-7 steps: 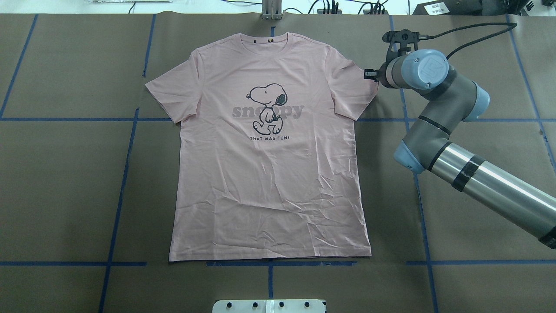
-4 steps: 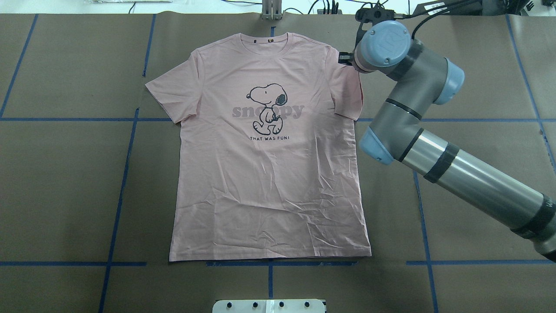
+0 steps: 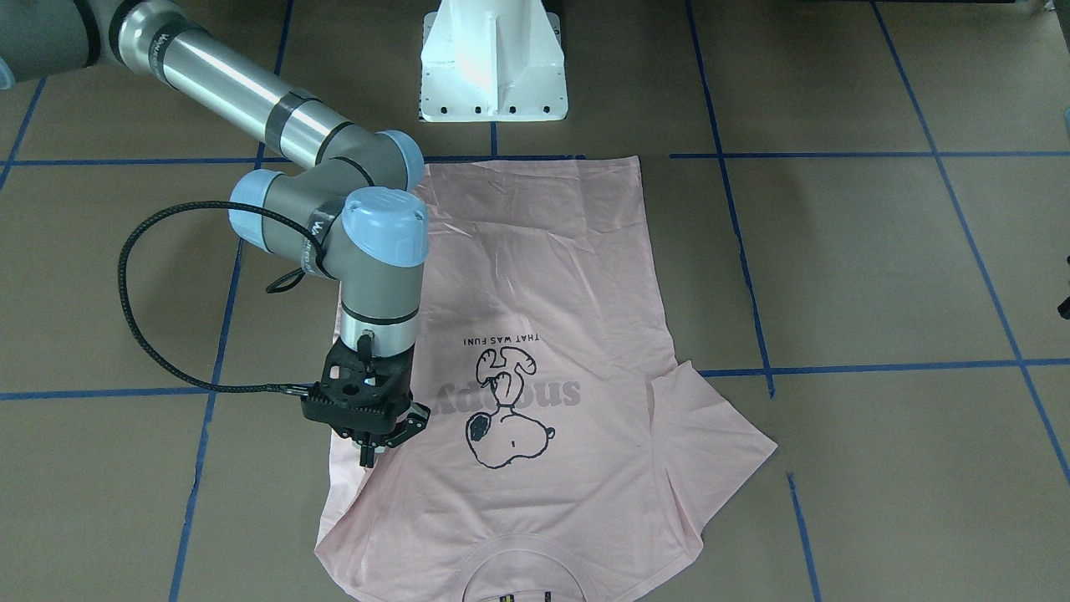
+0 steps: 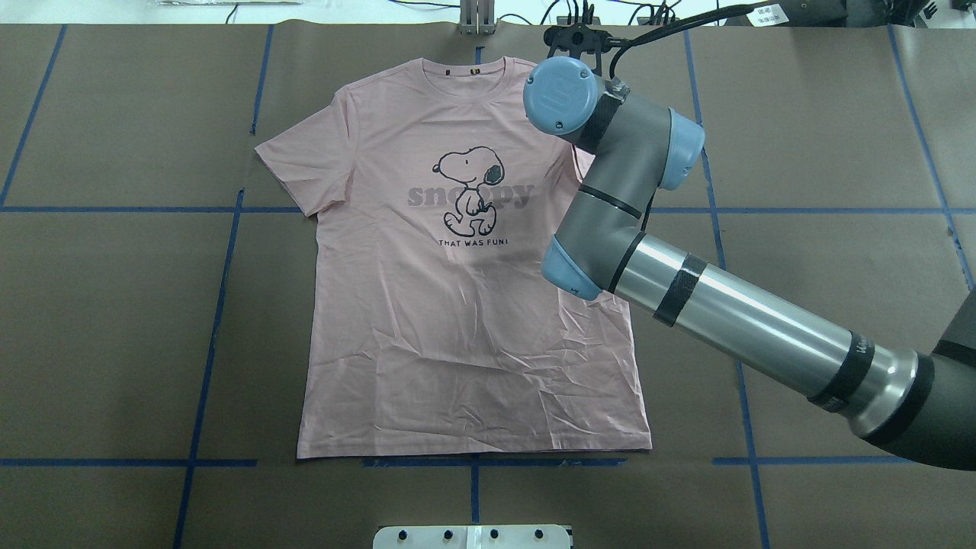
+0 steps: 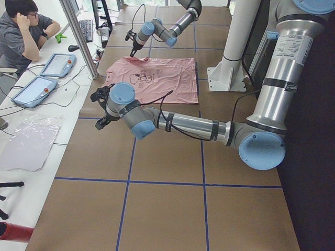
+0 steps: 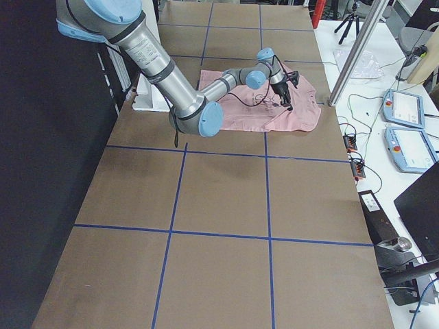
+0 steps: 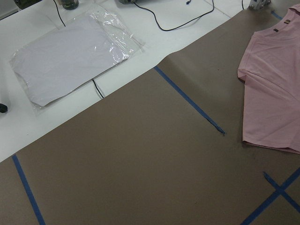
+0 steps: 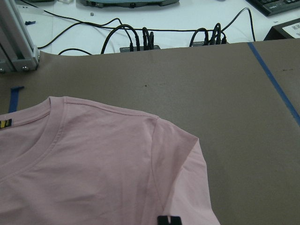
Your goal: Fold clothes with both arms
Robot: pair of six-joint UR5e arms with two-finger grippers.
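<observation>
Over the chest of the pink Snoopy T-shirt (image 4: 457,320), on its right-hand side, the right gripper (image 3: 376,439) now hangs low. A second ago it sat out at the outer hem of the right sleeve (image 8: 180,178), which then lay flat on the brown paper table cover (image 4: 114,305). Since then the arm has swept inward, toward the Snoopy print (image 4: 469,191), and the sleeve has come with it. In the right wrist view the cloth draws up to a point at the fingertips, so we read the fingers as pressed together and pinching the sleeve hem. The sleeve is doubled over the shoulder, not yet laid down. The rest of the shirt lies face up and flat in the middle of the table, collar away from the robot, and the left sleeve (image 4: 301,164) is spread out untouched. The left gripper (image 5: 100,107) hovers well apart from the shirt, off its left side; it is spread open. We judge the first sleeve fold nearly made: release comes next, then the mirror fold on the left.
</observation>
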